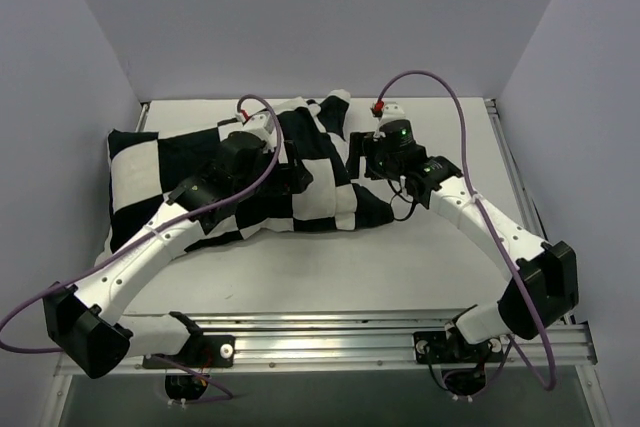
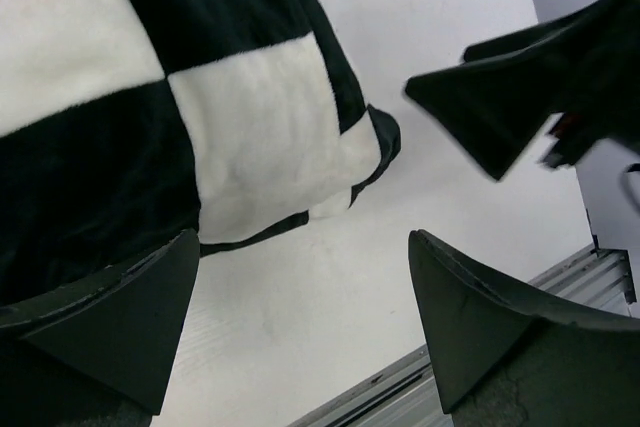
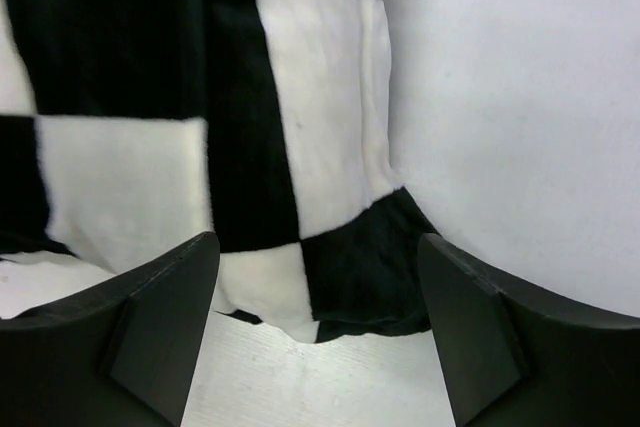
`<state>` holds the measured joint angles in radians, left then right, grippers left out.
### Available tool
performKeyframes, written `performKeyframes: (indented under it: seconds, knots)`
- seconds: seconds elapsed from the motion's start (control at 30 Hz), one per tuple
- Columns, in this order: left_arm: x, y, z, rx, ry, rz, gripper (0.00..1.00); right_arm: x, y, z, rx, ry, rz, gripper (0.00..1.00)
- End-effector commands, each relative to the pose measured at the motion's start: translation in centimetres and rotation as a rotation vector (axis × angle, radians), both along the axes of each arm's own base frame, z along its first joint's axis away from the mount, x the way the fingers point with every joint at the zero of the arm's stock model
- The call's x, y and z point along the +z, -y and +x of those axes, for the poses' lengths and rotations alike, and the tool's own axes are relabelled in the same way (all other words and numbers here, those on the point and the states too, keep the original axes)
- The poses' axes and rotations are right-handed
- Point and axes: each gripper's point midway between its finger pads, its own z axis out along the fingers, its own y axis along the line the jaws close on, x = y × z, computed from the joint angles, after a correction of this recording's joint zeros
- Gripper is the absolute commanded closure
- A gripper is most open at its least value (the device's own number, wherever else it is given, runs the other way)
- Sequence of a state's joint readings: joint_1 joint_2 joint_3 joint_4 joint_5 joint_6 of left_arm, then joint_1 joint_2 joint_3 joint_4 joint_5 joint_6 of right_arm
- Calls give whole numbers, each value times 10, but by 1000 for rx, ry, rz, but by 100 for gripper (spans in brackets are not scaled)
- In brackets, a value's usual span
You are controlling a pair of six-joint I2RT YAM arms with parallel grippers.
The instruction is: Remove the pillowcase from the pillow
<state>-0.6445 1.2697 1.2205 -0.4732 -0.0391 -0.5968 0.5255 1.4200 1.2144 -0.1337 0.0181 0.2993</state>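
The black-and-white checkered pillowcase [image 1: 320, 192] lies stuffed across the left and middle of the table; the white pillow is hidden inside it. My left gripper [image 1: 295, 175] hovers over the case's right part, open and empty; in the left wrist view [image 2: 305, 237] the pillowcase [image 2: 250, 137] is at upper left, its corner ahead of the fingers. My right gripper [image 1: 358, 162] is at the case's right end, open and empty; in the right wrist view [image 3: 318, 239] the pillowcase [image 3: 300, 127] lies just ahead, its lower corner between the fingers. The right gripper also shows in the left wrist view [image 2: 480, 117].
The white table [image 1: 400, 267] has grey walls at the back and both sides. An aluminium rail [image 1: 330, 332] runs along the near edge by the arm bases, and another along the right edge [image 1: 510, 157]. Purple cables loop over both arms.
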Motion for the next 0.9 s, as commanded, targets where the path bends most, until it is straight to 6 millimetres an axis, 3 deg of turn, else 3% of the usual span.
performKeyframes:
  seconds: [0.0, 0.07, 0.1, 0.17, 0.2, 0.27, 0.3, 0.33, 0.37, 0.47, 0.53, 0.7, 0.87]
  knots:
    - [11, 2, 21, 52, 63, 36, 6, -32, -12, 1, 57, -52, 38, 26]
    - [16, 7, 37, 70, 93, 57, 6, -49, -17, -1, 78, -79, 45, 31]
    - [2, 13, 47, 74, 74, 88, 6, -49, -21, 4, 77, -58, 64, 34]
    - [10, 18, 63, 94, 98, 102, 6, -66, -23, 5, 78, -82, 67, 39]
    - [-1, 22, 72, 102, 85, 123, 6, -75, -27, 4, 96, -87, 87, 41]
    - [7, 28, 83, 110, 108, 116, 6, -91, -34, 0, 125, -121, 120, 45]
    - [-1, 31, 88, 114, 98, 130, 6, -99, -41, -6, 161, -133, 150, 48]
    - [-1, 34, 90, 111, 96, 131, 6, -105, -45, -10, 170, -156, 178, 54]
    - [2, 38, 92, 104, 97, 127, 6, -109, -48, -13, 183, -169, 196, 70]
    - [-12, 47, 92, 88, 71, 158, 6, -114, -53, -29, 199, -204, 247, 95]
    - [-16, 52, 92, 89, 71, 183, 6, -111, -52, -38, 199, -204, 266, 100]
    - [-29, 62, 83, 83, 68, 258, 6, -105, -57, -58, 213, -208, 281, 100]
    - [-46, 56, 83, 132, 69, 380, 6, -95, -67, -72, 224, -188, 284, 100]
